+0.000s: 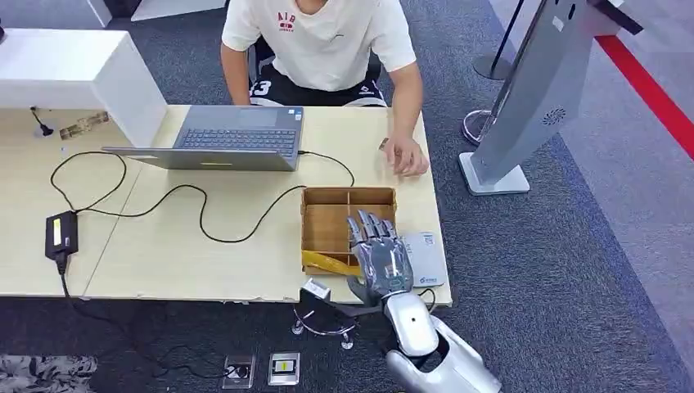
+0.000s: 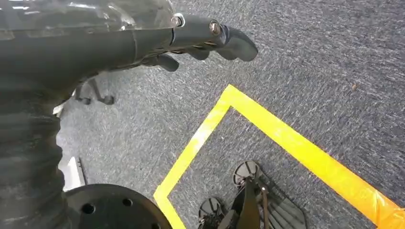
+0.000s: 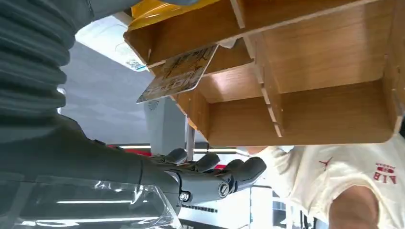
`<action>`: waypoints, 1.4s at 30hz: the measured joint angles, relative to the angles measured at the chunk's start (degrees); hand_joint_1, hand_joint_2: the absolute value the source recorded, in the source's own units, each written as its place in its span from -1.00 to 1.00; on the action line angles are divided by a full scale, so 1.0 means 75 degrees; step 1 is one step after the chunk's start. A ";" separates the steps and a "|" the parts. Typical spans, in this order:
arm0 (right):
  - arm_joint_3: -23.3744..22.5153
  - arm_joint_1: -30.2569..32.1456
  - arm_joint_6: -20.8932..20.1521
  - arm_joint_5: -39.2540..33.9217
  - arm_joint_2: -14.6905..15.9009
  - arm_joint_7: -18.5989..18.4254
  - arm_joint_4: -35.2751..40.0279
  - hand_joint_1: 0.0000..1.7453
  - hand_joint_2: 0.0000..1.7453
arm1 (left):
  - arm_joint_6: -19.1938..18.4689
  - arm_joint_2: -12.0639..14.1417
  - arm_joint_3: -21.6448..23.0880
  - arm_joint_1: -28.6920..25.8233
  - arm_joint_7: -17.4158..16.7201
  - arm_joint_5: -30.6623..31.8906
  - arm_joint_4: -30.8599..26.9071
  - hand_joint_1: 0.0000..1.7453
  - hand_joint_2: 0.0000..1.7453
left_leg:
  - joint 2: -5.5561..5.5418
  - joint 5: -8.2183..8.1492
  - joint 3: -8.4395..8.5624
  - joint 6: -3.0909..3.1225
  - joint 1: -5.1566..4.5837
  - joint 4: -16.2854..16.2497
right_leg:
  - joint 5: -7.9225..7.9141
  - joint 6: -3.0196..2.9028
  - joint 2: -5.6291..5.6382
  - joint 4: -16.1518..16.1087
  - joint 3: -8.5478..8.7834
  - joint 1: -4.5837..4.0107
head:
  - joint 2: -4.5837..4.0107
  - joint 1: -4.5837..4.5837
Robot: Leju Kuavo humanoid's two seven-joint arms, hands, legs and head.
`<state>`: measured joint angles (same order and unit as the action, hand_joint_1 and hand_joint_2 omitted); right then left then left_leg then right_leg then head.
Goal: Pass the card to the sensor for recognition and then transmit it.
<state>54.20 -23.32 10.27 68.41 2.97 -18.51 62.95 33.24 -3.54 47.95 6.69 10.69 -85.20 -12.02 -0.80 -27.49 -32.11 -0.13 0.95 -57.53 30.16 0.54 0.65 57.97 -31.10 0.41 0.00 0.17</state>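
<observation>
Right hand (image 1: pixel 379 255) hovers over the near right part of the wooden divided box (image 1: pixel 327 214), fingers stretched out and slightly apart, gripping nothing. Inside the box, a card (image 3: pixel 179 74) with a yellowish printed face leans tilted against a partition, near a yellow item (image 1: pixel 327 262) at the box's near edge. Beside the box lies a grey card reader (image 1: pixel 425 258) on the table (image 1: pixel 205 262). Left hand (image 2: pixel 200 40) hangs above grey carpet (image 2: pixel 310 71), fingers stretched out, empty. A person (image 1: pixel 327 41) sits at the laptop (image 1: pixel 237 135).
</observation>
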 joint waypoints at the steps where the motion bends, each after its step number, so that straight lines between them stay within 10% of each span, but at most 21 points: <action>1: -0.0003 -0.0017 0.0003 0.0003 0.0000 -0.0012 -0.0015 -0.96 1.00 | 0.0006 0.0000 0.0000 0.0000 -0.0006 0.0003 0.0000 -1.00 1.00 | 0.0000 0.0000 0.0000 0.0000 0.0000 0.0000 | 0.0000 0.0000 0.0001 0.0000 0.0000 0.0000 | -0.0003 -0.0003; 37: -0.0023 -0.0251 -0.0813 -0.0128 0.0099 -0.0501 -0.0213 -0.52 1.00 | -0.0303 0.0128 0.0000 0.0000 -0.0157 0.0096 0.0000 -1.00 1.00 | 0.0000 0.0000 0.0001 0.0000 0.0000 -0.0001 | 0.0000 0.0000 0.0000 0.0000 0.0001 0.0000 | 0.0000 -0.0003; 39: -0.0023 -0.0255 -0.0816 -0.0134 0.0117 -0.0504 -0.0213 -0.24 1.00 | -0.0306 0.0140 0.0000 0.0000 -0.0157 0.0096 0.0000 -1.00 1.00 | 0.0000 0.0000 0.0001 0.0000 0.0000 -0.0001 | 0.0000 0.0000 0.0000 0.0000 0.0001 0.0000 | 0.0000 0.0000; 42: -0.0023 -0.0259 -0.0819 -0.0137 0.0128 -0.0525 -0.0213 0.72 1.00 | -0.0324 0.0149 0.0000 0.0000 -0.0157 0.0096 0.0000 -1.00 1.00 | 0.0000 0.0001 0.0001 0.0000 0.0000 -0.0001 | -0.0001 0.0000 0.0000 0.0000 0.0000 0.0000 | -0.0003 -0.0003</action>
<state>54.03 -25.26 4.13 67.38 3.93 -22.45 61.35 30.82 -2.43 47.95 6.69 9.51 -84.48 -12.02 -0.80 -27.48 -32.10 -0.13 0.95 -57.54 30.15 0.54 0.66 57.97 -31.10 0.41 -0.02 0.15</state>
